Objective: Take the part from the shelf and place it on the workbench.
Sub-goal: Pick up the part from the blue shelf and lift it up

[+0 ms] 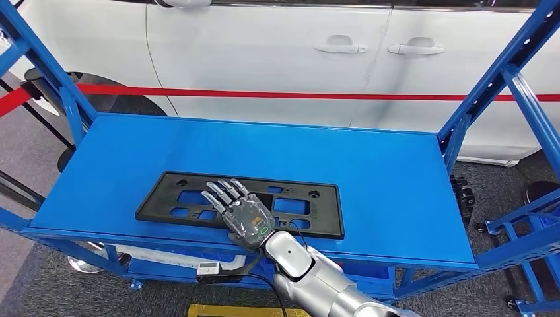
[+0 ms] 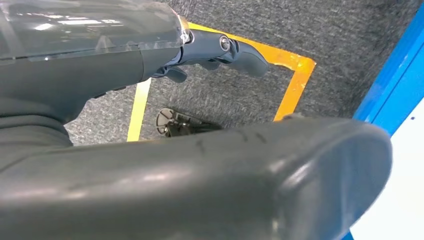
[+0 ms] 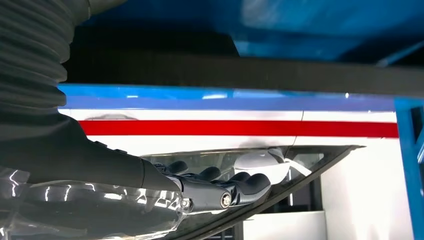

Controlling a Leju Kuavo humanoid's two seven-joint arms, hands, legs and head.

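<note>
Part: a flat black rectangular plate with several cut-outs, lying on the blue shelf close to the shelf's front edge, left of centre. Head view: the right hand reaches over the front edge and hovers palm-down above the plate's middle, fingers extended and slightly spread, pointing toward the back edge; no grip around the plate is visible. A white car with two door handles stands beyond the back edge, with a red band stretched in front of it. Right wrist view: the right hand seen from the side and low, its dark fingers near the plate's edge, the red band and white car body behind; whether the thumb hooks beneath cannot be told. Left wrist view: the left hand, fingers loosely curled and holding nothing, above grey carpet marked with yellow-orange tape, beside a blue frame member.
</note>
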